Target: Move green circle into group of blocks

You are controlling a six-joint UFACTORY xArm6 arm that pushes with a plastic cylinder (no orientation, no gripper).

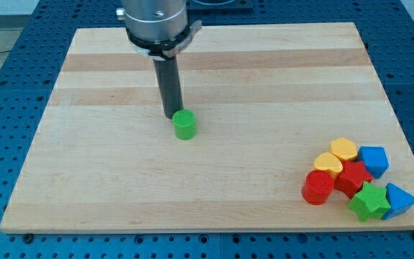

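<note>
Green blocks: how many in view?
2. The green circle sits mid-board, just below-right of my tip. The green star is in the cluster at the view's bottom right. None seem hidden.

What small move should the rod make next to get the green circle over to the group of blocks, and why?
Probably a short push toward the view's lower right. My tip sits just up-left of the green circle, seemingly touching it, and the group of blocks lies far off at the view's lower right, so the tip is already roughly behind the circle on that line.

Pale wooden board [121, 194], lone green circle [185, 124] near centre, seven-block cluster [354, 178] at the view's bottom right
</note>
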